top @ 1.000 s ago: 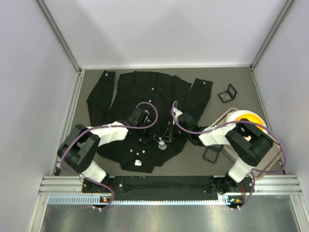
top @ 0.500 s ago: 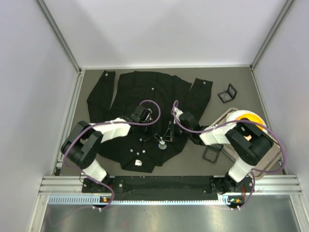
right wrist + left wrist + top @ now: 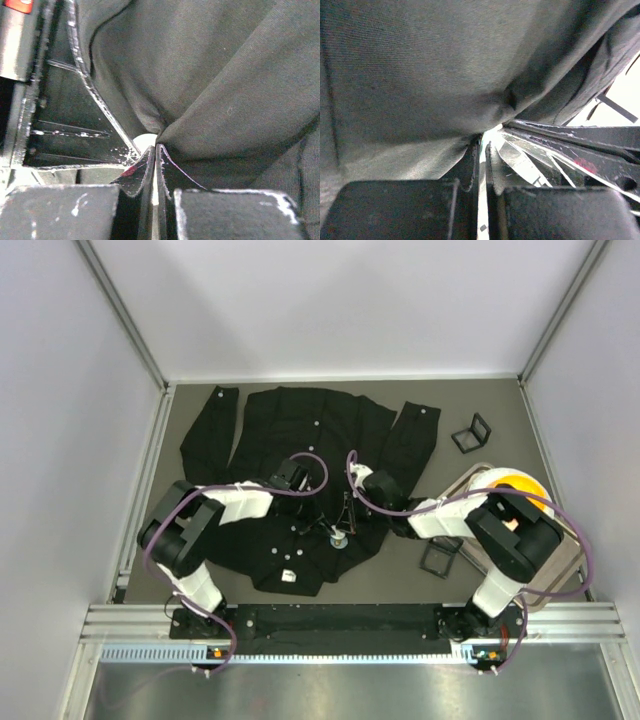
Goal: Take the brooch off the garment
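Observation:
The black garment (image 3: 290,425) lies spread on the table, with white buttons and a white tag (image 3: 287,577) near its hem. The brooch (image 3: 338,539) is a small pale disc on the shirt front. Both grippers meet at it. My left gripper (image 3: 326,529) is shut; in the left wrist view its tips (image 3: 482,142) close at the bright brooch (image 3: 493,134). My right gripper (image 3: 343,523) is shut on a fold of the cloth (image 3: 210,100), with its tips (image 3: 155,146) beside the white brooch (image 3: 145,141). Fabric puckers up between the two grippers.
Two small black square frames lie right of the shirt, one at the back (image 3: 471,433) and one nearer (image 3: 440,558). A tray (image 3: 560,570) with a yellow and white object (image 3: 510,490) sits at the right. Walls enclose the table.
Both arms have drawn in a little: the left arm's elbow has shifted right and the right wrist left. The brooch stays in the same spot.

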